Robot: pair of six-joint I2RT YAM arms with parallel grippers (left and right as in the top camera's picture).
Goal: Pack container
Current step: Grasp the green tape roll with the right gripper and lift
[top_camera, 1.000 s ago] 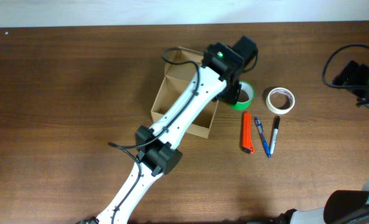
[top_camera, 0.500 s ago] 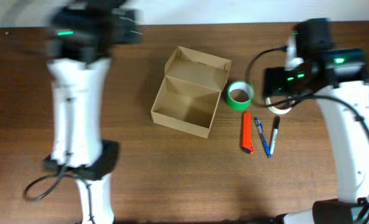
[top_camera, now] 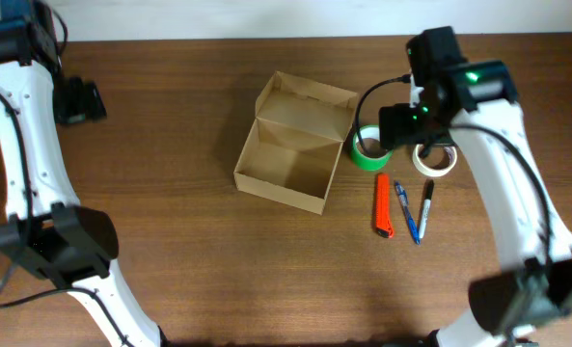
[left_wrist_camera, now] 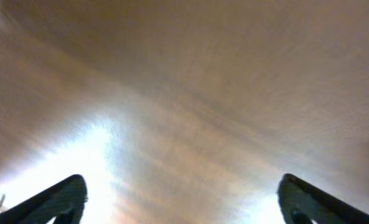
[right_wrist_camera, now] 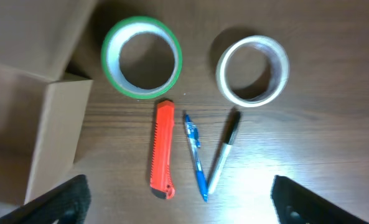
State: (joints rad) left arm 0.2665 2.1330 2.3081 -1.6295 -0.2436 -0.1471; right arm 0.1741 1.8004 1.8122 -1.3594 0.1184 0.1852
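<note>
The cardboard box (top_camera: 284, 166) is seen standing on the wooden table (top_camera: 189, 241), roughly midway between the two arms. Its hinged flap lid (top_camera: 305, 104) is thrown open toward the far edge.

Just beside the box, on the right arm's side, a green tape roll (top_camera: 366, 157) is laid flat. A whitish tape roll (top_camera: 434, 160) is placed next to it, farther from the box. In front of the rolls, an orange utility knife (top_camera: 383, 205), a blue pen (top_camera: 406, 212) and a black marker (top_camera: 425, 205) are lined up. The knife is closest to the box and the marker farthest from it.

The right gripper (right_wrist_camera: 184, 205) is held above these items, and in the overhead view it overlaps the green roll. Its jaws are spread wide and nothing is gripped.

The left gripper (left_wrist_camera: 181, 199) is held well apart from the box, at the far left of the table. Its jaws are likewise spread apart, with only blurred tabletop seen between them.
</note>
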